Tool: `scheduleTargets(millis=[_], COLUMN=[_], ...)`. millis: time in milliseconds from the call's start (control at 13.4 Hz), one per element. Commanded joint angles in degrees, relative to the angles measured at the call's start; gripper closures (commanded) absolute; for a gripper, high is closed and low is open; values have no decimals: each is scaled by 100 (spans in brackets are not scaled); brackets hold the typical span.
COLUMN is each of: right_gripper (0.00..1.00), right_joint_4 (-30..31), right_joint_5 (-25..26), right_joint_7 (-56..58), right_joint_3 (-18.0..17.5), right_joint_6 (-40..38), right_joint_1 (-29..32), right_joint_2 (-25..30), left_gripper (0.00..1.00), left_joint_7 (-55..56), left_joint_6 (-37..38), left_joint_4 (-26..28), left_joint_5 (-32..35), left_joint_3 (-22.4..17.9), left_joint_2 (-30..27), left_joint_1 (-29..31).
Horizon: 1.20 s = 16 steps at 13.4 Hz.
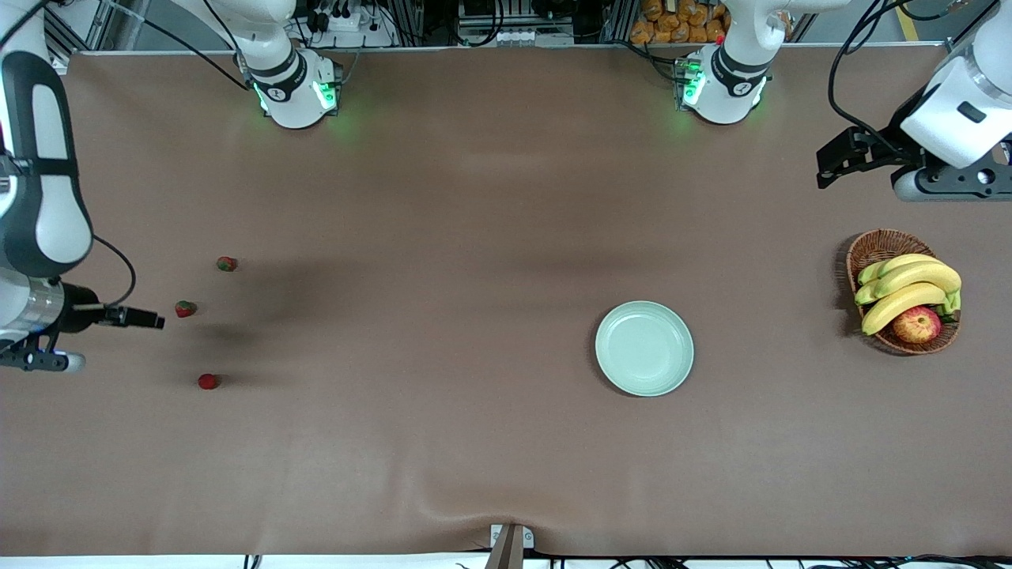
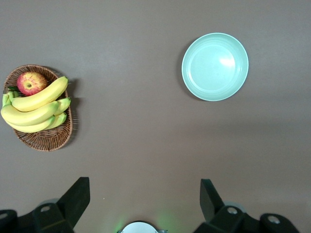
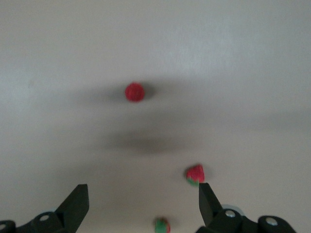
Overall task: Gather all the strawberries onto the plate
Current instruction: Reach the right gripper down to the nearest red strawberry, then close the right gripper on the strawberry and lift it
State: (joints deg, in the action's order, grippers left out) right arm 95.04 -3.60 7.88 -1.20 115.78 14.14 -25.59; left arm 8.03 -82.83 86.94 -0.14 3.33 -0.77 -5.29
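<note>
Strawberries (image 1: pixel 207 382) off plate (image 1: pixel 644 348)

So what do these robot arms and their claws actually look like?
Both arms are glossy white with black bands at the joints, and black cables loop beside them. Their round white bases glow green. The right claw and the left claw each have two dark, wedge-shaped fingers on black mounts with small silver screws.

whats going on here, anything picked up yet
Nothing is held yet. Three strawberries lie on the table toward the right arm's end, and the mint-green plate is bare. The right gripper hangs open over the strawberries. The left gripper waits open above the table near the fruit basket.
</note>
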Motion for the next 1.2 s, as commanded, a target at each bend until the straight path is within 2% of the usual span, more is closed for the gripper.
scheduleTargets(millis=[0, 299, 822, 1046, 1120], right_gripper=[0, 0, 24, 25, 31], right_joint_4=[-73, -117, -82, -65, -64], right_joint_5=[26, 17, 8, 8, 8], right_joint_7=[64, 12, 20, 47, 47], right_joint_3=[-73, -91, -82, -82, -82], right_joint_6=[758, 1964, 2528, 2896, 2958], right_joint_1=[-33, -130, -315, -306, -306], right_joint_2=[-393, -1061, -1484, -1721, -1782], left_gripper=[0, 0, 0, 0, 0], left_joint_7=[24, 24, 50, 41, 41], left_joint_6=[13, -294, -242, -216, -216], left_joint_4=[-37, -28, -46, -37, -28], left_joint_5=[49, 49, 119, 119, 119], left_joint_3=[36, 63, 72, 63, 63], left_joint_2=[-12, 68, 15, 15, 24], left_joint_1=[99, 55, 63, 99, 99])
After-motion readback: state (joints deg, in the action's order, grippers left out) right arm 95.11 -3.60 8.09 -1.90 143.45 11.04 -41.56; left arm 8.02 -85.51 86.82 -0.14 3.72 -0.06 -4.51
